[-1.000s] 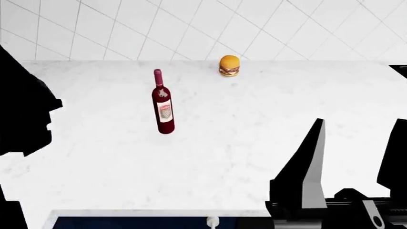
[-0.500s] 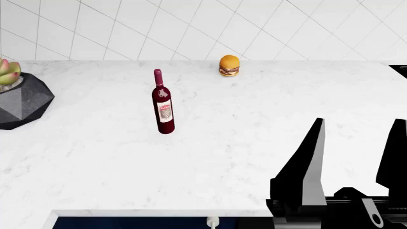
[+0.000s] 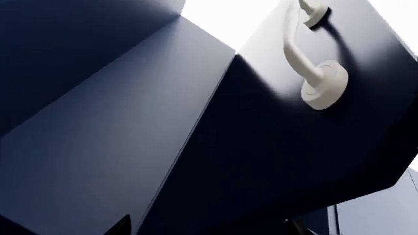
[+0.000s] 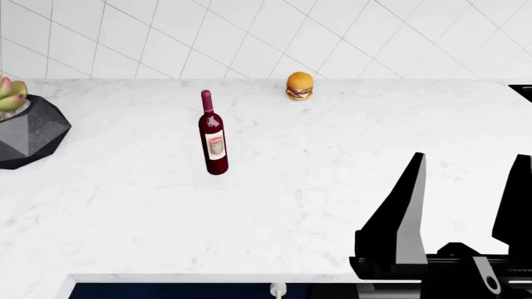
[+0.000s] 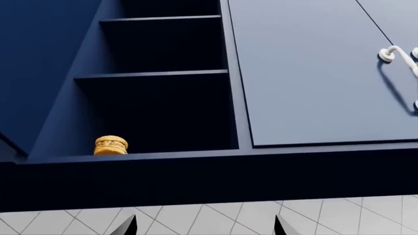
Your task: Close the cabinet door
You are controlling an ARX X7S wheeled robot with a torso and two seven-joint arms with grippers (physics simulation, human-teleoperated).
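Head view: a white marble counter [image 4: 275,212] runs back to a tiled wall [image 4: 249,37]; a dark red wine bottle [image 4: 213,134] stands upright near the counter's middle; a small burger [image 4: 300,85] sits well behind the bottle, close to the wall; a dark faceted planter [image 4: 29,134] holding a green succulent stands far to the bottle's left at the frame edge; the right gripper [image 4: 461,205] rises in front of the bottle and to its right, its two black fingers [image 4: 399,218] standing plainly apart with bare counter between them; below the counter's front edge, in front of the bottle, a strip of navy panel shows with the rounded white tip of a handle [image 4: 278,289].

Left wrist view: the cabinet door [image 3: 313,122], a glossy dark navy panel, fills most of the frame and is seen steeply from close by; its white bar handle [image 3: 307,58] stands out from the face on round mounts; beside the door's edge another navy face [image 3: 98,137] meets it at an angle; only two dark tips of the left gripper [image 3: 205,227] show at the frame edge, set wide apart.

Right wrist view: an open navy cupboard [image 5: 156,88] with shelves shows; a second burger [image 5: 110,145] rests on its lowest shelf; just beside that opening a closed navy panel [image 5: 313,73] carries a white handle [image 5: 400,56]; the right gripper's tips sit apart at the frame edge over white tiles.
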